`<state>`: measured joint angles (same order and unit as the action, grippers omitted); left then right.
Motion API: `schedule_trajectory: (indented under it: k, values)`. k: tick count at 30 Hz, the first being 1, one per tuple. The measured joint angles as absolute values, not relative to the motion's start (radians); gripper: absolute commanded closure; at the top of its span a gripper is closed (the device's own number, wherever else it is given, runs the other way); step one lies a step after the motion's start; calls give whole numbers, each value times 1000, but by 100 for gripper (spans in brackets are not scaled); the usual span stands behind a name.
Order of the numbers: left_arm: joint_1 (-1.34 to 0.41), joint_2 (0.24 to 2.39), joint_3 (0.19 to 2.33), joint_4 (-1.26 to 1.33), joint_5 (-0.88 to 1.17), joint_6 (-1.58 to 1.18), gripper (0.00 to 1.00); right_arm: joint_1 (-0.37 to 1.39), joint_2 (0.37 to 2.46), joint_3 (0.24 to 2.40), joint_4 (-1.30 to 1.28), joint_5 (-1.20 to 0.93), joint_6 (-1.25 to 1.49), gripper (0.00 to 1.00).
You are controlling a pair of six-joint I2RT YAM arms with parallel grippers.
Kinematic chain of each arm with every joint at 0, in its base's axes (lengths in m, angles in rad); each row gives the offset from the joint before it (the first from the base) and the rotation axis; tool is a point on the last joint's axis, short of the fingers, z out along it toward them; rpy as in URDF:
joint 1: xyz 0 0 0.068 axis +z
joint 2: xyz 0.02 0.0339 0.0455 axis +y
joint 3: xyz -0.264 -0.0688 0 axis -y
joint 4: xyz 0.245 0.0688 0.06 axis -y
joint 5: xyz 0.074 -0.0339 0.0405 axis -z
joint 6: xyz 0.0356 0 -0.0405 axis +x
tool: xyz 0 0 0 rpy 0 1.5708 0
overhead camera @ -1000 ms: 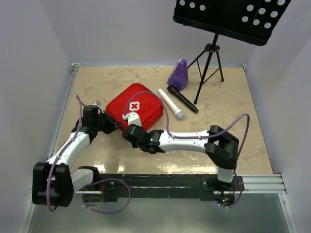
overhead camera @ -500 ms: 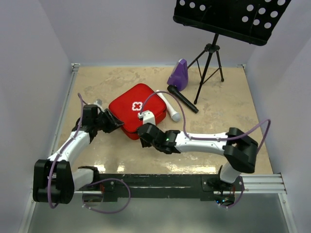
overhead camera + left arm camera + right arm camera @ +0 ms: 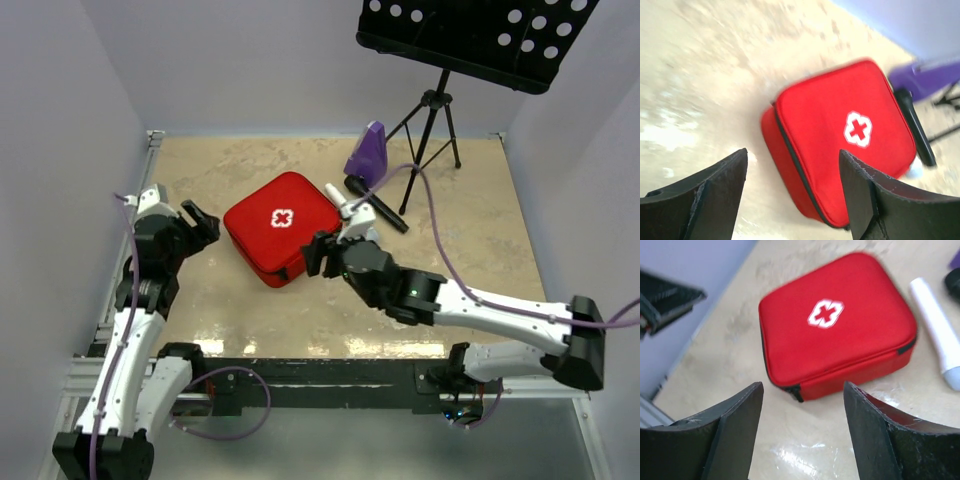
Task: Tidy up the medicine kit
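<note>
Top external view has the medicine kit (image 3: 280,225) lying flat on the table (image 3: 470,250), zipped shut with its cross facing up and nothing touching it. A second ago both claws were pinched tight at its near edges. Now the left claw (image 3: 199,222) has drawn off to the kit's left, and the right claw (image 3: 318,254) sits just off its near-right corner, both spread wide and empty. A white microphone (image 3: 940,335) lies just beside the kit's right side. I'd reckon the closing is finished and the arms are backing out.

Microphone (image 3: 936,332) just beside medicine kit (image 3: 835,325)
</note>
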<state>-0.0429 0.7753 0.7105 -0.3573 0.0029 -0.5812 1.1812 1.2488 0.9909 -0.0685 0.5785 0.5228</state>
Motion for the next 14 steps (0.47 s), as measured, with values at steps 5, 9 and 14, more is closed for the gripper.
schedule_trajectory:
  k: [5,9,14]
  values:
    - [-65,680,665,-362,-191,-580,19,1181,1013,832,36,749,540,4]
    - [-73,749,662,-387,-269,-582,19,1177,920,765,43,851,564,1]
    - [-75,844,667,-426,-279,-580,20,1177,876,750,-11,911,612,1]
